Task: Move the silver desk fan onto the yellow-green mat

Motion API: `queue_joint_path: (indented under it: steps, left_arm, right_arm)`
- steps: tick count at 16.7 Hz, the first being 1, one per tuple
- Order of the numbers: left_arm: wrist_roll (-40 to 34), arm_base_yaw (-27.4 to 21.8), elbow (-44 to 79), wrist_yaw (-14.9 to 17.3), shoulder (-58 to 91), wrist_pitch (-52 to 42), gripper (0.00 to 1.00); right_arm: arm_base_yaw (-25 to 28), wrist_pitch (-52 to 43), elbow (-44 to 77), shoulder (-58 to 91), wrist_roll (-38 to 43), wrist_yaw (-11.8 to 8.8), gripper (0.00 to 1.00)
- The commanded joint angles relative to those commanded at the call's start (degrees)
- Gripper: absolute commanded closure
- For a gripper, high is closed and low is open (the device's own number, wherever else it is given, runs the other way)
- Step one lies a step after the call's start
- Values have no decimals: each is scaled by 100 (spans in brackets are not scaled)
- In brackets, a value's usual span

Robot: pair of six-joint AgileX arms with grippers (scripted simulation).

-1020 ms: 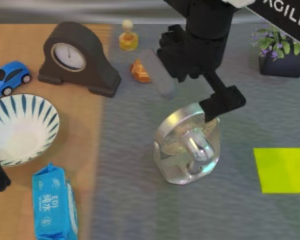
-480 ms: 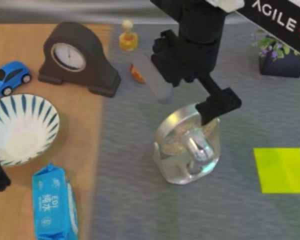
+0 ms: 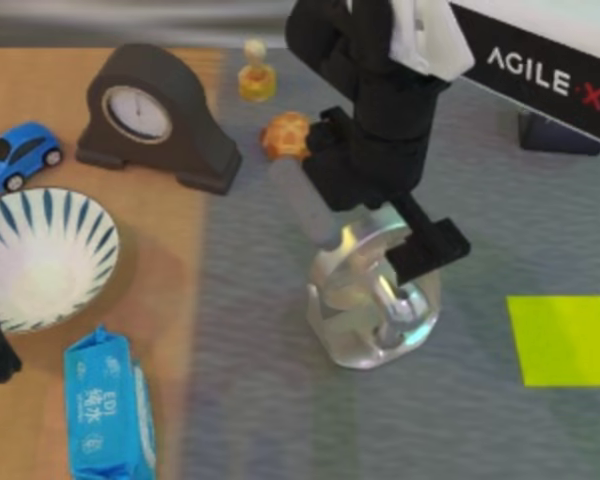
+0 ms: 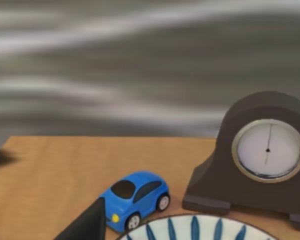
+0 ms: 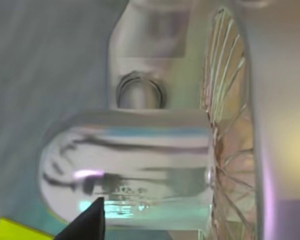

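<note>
Rendered simulation, home-like setting. Worktop (image 3: 260,400) carries household items: mantel clock (image 3: 150,115), toy car (image 3: 20,153), striped bowl (image 3: 42,257), wipes pack (image 3: 108,408).

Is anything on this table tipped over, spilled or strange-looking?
Nothing looks spilled or broken. The shiny silver desk fan sits mid-table, off the flat yellow-green mat, with the right gripper over it. The dark mantel clock stands upright.

fan (image 3: 372,305) left of mat (image 3: 566,340)
</note>
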Motion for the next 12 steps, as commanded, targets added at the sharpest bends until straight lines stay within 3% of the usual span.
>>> queue_joint_path:
  steps: [3, 12]
  left_arm:
    - [0, 0, 0, 0, 0, 0, 0]
    - [0, 0, 0, 0, 0, 0, 0]
  right_arm:
    - [0, 6, -6, 0, 0, 0, 0]
    - [0, 6, -6, 0, 0, 0, 68]
